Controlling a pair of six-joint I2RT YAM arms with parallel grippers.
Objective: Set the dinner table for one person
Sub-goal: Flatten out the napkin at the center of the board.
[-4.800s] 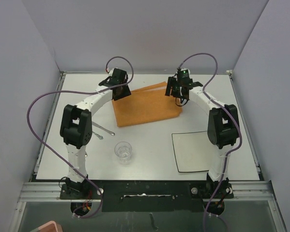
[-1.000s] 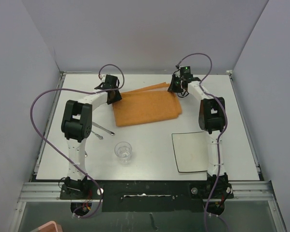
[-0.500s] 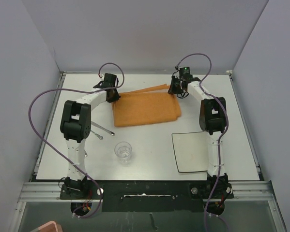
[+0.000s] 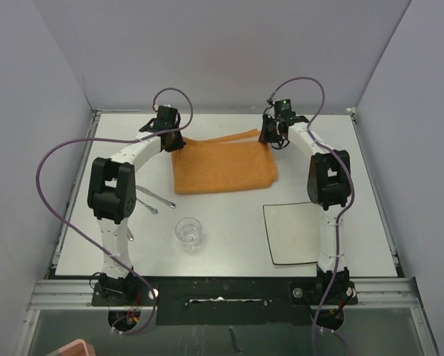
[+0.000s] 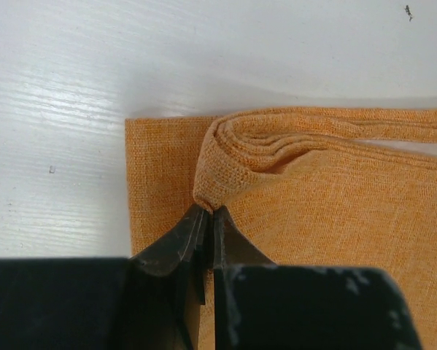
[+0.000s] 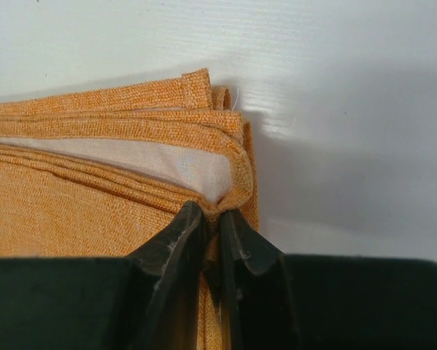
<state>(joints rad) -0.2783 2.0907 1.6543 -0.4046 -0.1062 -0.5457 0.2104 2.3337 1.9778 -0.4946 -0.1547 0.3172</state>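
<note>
On the far half of the white dinner table (image 4: 229, 215) lies a folded orange cloth mat (image 4: 223, 167). My left gripper (image 4: 175, 142) sits at its far left corner. In the left wrist view the gripper (image 5: 207, 211) is shut on a bunched fold of the mat (image 5: 335, 211), lifted off the layer below. My right gripper (image 4: 269, 138) is at the far right corner. In the right wrist view that gripper (image 6: 212, 211) is shut on the mat's (image 6: 72, 197) upper layers, whose pale inner side shows.
A square white plate (image 4: 296, 231) lies at the near right. A clear glass (image 4: 189, 231) stands near the middle front. Cutlery (image 4: 155, 199) lies at the left beside the left arm. Grey walls close in the table's back and sides.
My left gripper has shut on the mat's far left corner, and the left arm has drawn slightly left and back. The right gripper has also shut on the far right corner.
</note>
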